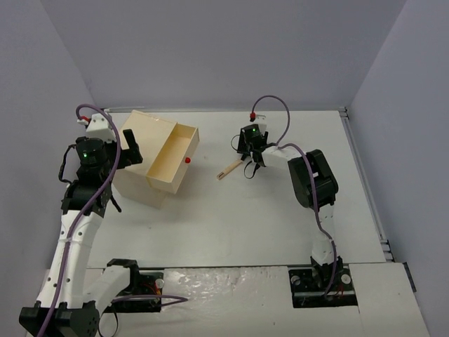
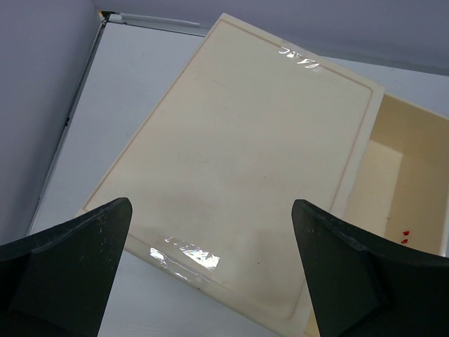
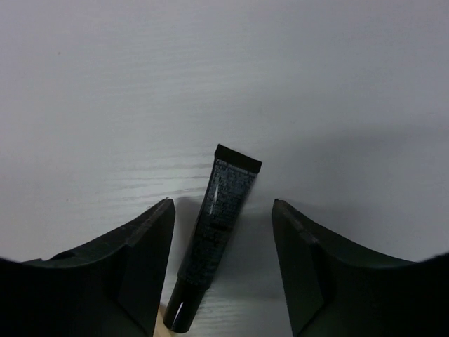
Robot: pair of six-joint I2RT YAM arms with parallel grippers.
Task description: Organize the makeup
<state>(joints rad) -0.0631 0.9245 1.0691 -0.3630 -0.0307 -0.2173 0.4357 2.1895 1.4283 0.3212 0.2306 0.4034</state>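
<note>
The black tube (image 3: 221,225) lies flat on the bench (image 3: 224,77), well to the right of the wooden box (image 1: 151,133) and beyond its open drawer end. It is judged to be a soft squeeze tube: a flat crimped end is pointed away from the wrist camera, the body is dull and speckled, and a round glossy cap sits nearest the lens. It is straddled by the right claw (image 3: 223,205), whose fingers are spread on either side without touching it (a stance judged to prepare a pinch across the narrow body). A wooden-handled brush (image 1: 230,169) is seen between the box and the tube's spot, its pale handle slanted. The box is smooth, pale and square-edged. One drawer (image 1: 174,158) is pulled out, a red knob (image 1: 187,160) on its front, presumably so that makeup can be dropped in. The left claw (image 2: 210,203) is held above the box's lid, spread wide with nothing between its fingers.
</note>
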